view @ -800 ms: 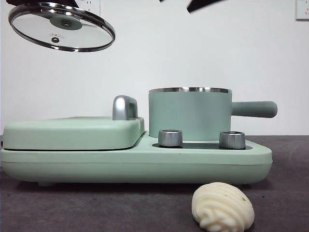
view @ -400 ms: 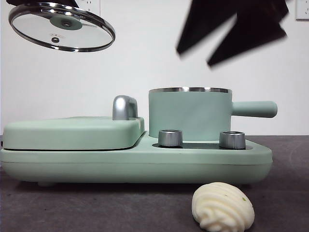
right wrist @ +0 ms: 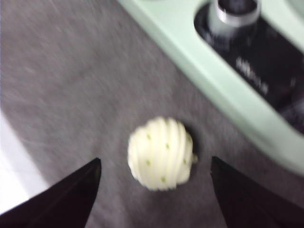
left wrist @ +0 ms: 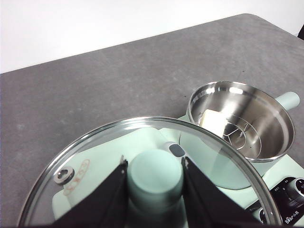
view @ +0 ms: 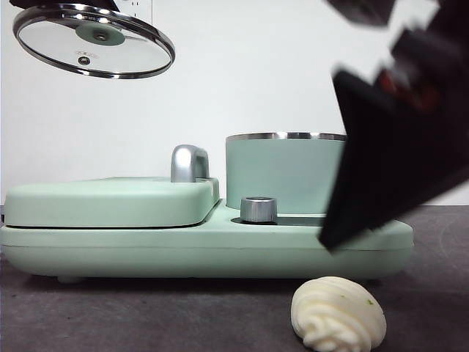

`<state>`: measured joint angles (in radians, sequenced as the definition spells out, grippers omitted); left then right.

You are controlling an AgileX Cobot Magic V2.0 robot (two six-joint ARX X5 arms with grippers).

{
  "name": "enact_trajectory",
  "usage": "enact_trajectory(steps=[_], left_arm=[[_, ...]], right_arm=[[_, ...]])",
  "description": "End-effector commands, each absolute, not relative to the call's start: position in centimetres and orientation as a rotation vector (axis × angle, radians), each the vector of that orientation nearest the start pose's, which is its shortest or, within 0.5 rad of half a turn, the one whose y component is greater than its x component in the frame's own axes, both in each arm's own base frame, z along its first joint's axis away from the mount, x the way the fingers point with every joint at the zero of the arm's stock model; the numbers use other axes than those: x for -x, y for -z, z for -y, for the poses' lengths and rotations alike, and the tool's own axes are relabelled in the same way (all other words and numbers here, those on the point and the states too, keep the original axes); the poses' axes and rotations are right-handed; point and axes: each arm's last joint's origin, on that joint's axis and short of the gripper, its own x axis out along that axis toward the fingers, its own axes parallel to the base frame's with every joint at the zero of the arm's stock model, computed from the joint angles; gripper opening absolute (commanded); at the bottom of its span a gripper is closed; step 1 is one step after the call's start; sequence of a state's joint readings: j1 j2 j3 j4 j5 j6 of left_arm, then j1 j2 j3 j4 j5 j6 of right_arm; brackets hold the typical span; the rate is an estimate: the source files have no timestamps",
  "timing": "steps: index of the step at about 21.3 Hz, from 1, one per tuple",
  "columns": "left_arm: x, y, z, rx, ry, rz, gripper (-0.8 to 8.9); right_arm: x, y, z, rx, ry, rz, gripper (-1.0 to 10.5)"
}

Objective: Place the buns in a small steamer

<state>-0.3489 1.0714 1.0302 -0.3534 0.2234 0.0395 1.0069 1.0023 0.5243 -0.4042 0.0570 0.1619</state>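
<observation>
While left gripper (left wrist: 154, 183) holds glass lid (view: 94, 40) by knob, at 10 o'clock above small steamer (view: 284, 172), right gripper (right wrist: 154, 175) hangs wide open, empty, over ridged bun (view: 338, 313) on table (view: 146, 315), at steamer's 6 o'clock. Smooth bun (left wrist: 212, 119) inside steamer. Risk: soft bun crushed by hard squeeze, or nudged away by off-centre jaw.

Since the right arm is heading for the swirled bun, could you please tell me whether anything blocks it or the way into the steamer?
Nothing visible does. The right gripper is open above the swirled bun, which lies alone on the table. The small steamer is uncovered: the left gripper holds its glass lid off to the side. One bun already sits inside.
</observation>
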Motion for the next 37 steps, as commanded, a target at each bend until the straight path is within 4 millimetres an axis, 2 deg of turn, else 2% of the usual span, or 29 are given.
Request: enact_trajectory(steps=[1, 7, 14, 17, 20, 22, 25, 30, 33, 37], left_arm=[[-21.4, -35.6, 8.5, -0.057, 0.577, -0.341, 0.11], [-21.4, -35.6, 8.5, -0.057, 0.577, -0.341, 0.11], [-21.4, -35.6, 8.5, -0.057, 0.577, -0.34, 0.11], [-21.4, -35.6, 8.5, -0.057, 0.577, -0.341, 0.11], [-21.4, -35.6, 8.5, -0.057, 0.577, -0.341, 0.11], [-21.4, -35.6, 8.6, -0.057, 0.577, -0.34, 0.11], [-21.4, -35.6, 8.6, -0.058, 0.577, -0.34, 0.11], [-21.4, -35.6, 8.6, -0.058, 0.577, -0.341, 0.11], [-21.4, -35.6, 8.6, -0.058, 0.577, -0.341, 0.11], [-21.4, -35.6, 8.6, -0.057, 0.577, -0.341, 0.11]], right_arm=[[-10.0, -18.8, -15.9, 0.304, -0.804, -0.874, 3.6], [-10.5, -18.1, -16.8, 0.294, -0.81, -0.882, 3.6], [-11.1, -15.8, -17.9, 0.317, -0.795, -0.973, 3.6], [-11.2, -15.5, -18.0, 0.309, -0.785, -0.992, 2.1], [-11.0, -16.3, -17.7, 0.282, -0.774, -0.995, 2.0], [-10.9, -17.8, -17.4, 0.258, -0.76, -1.004, 2.0], [-10.6, -21.5, -16.7, 0.225, -0.723, -1.036, 2.0], [-10.7, -30.7, -14.8, 0.2, -0.663, -1.116, 2.0], [-11.3, -35.7, -13.6, 0.149, -0.662, -1.048, 2.0], [-13.0, -38.8, -13.3, 0.14, -0.652, -0.951, 2.0]])
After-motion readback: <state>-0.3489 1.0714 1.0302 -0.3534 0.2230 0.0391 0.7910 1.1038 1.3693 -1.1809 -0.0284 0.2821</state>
